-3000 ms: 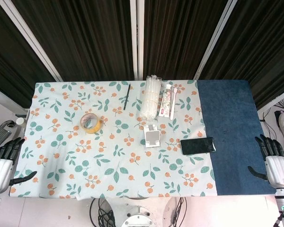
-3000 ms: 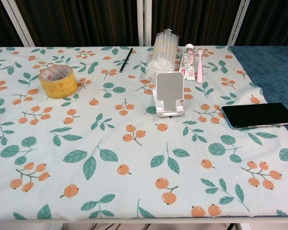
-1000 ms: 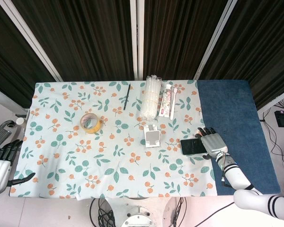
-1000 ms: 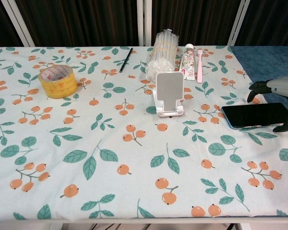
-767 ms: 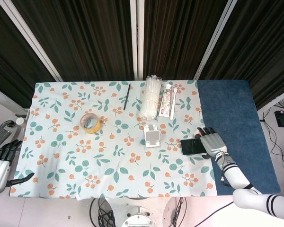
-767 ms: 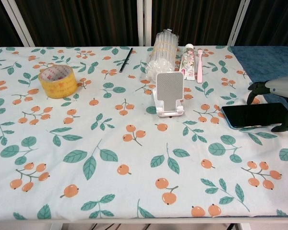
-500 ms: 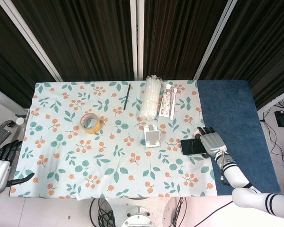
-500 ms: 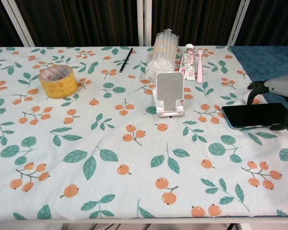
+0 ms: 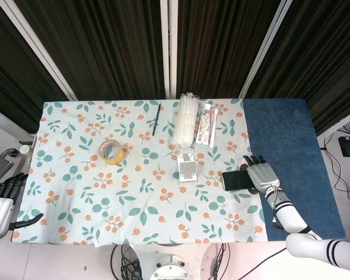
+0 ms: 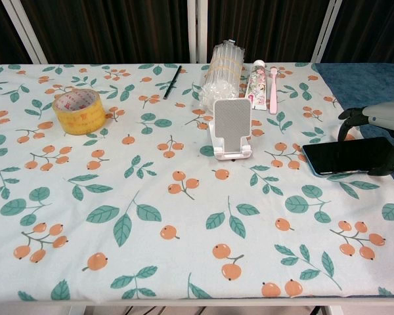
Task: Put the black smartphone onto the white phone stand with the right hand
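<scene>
The black smartphone (image 9: 234, 180) (image 10: 345, 155) lies flat at the border of the floral cloth and the blue cloth. My right hand (image 9: 261, 175) (image 10: 385, 115) covers the phone's right end. Its fingers (image 10: 347, 117) curl over the far edge and its thumb (image 10: 385, 172) presses the near edge, so it grips the phone. The white phone stand (image 9: 188, 168) (image 10: 232, 128) stands upright to the phone's left, a short gap away. My left hand (image 9: 0, 201) hangs open off the table's near left corner, seen only in the head view.
A yellow tape roll (image 10: 79, 111) sits at the left. Behind the stand lie a clear plastic bundle (image 10: 222, 73), a toothpaste tube (image 10: 257, 85), a pink toothbrush (image 10: 273, 88) and a black pen (image 10: 172, 82). Blue cloth (image 9: 286, 140) covers the table's right end.
My right hand came in from the right edge to the phone and closed its fingers and thumb on the right end. The phone has shifted slightly. The left hand stayed put.
</scene>
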Tool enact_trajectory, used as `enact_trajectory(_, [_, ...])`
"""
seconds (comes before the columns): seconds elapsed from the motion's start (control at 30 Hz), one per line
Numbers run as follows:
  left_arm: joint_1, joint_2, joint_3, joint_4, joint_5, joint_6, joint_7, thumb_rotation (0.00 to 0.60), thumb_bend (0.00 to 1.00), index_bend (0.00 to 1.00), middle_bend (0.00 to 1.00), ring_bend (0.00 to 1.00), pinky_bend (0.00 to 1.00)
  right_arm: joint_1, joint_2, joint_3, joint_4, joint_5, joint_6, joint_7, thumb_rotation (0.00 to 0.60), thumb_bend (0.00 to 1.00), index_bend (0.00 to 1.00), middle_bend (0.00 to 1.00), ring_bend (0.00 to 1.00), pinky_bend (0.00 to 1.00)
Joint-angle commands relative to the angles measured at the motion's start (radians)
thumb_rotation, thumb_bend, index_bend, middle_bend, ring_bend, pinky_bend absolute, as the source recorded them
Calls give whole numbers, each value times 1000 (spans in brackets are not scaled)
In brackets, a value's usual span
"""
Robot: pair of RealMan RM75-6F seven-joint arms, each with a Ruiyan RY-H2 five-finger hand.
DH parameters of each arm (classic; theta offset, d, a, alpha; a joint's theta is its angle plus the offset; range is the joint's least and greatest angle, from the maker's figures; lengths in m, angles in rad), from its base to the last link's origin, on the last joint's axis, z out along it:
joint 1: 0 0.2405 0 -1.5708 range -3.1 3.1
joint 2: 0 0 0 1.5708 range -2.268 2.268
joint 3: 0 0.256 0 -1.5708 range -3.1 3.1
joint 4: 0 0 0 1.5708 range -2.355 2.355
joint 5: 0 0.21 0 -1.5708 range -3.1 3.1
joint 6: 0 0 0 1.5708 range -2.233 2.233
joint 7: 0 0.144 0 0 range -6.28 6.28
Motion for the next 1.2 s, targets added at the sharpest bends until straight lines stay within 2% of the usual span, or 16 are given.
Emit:
enact_trajectory(0.03, [0, -1, 0, 0, 0, 0, 1, 416, 65, 62, 83, 105, 217, -3, 0, -3, 4, -6, 4, 5, 600, 246, 579, 194, 0, 0])
enact_trajectory(0.2, [-1, 0, 0, -1, 0, -2, 2, 416, 65, 62, 82, 105, 217, -10, -2, -3, 13, -17, 6, 28, 600, 264, 596, 317, 6, 0])
enact_trajectory(0.3, [-2, -1, -1, -3, 0, -3, 4, 417, 64, 62, 82, 105, 217, -14, -3, -2, 19, -29, 10, 41, 600, 290, 598, 402, 47, 0])
enact_trajectory(0.47, [-3, 1, -1, -6, 0, -4, 8, 417, 65, 62, 83, 105, 217, -28, -6, 2, 25, -62, 38, 64, 600, 305, 610, 462, 104, 0])
enact_trajectory(0.53, [-3, 1, 0, -8, 0, -5, 8, 418, 65, 62, 83, 105, 218, -34, -3, 2, 24, -78, 47, 74, 600, 313, 617, 487, 169, 0])
enact_trajectory(0.73, [-6, 3, 1, -11, 2, -10, 8, 424, 65, 62, 82, 105, 219, -43, 1, 1, 26, -102, 57, 83, 600, 339, 628, 479, 373, 1])
enact_trajectory(0.83, [-6, 4, 1, -11, 3, -8, 9, 422, 65, 62, 82, 105, 219, -46, 1, 3, 27, -107, 59, 88, 600, 356, 633, 478, 435, 14])
enact_trajectory(1.07, [-6, 4, 1, -12, 2, -8, 7, 427, 64, 62, 82, 105, 218, -58, 6, 9, 19, -152, 82, 114, 600, 369, 639, 481, 461, 32])
enact_trajectory(1.2, [-5, 4, 1, -11, 2, -7, 7, 424, 65, 62, 82, 105, 219, -78, 21, 18, 8, -251, 149, 167, 600, 384, 668, 504, 469, 32])
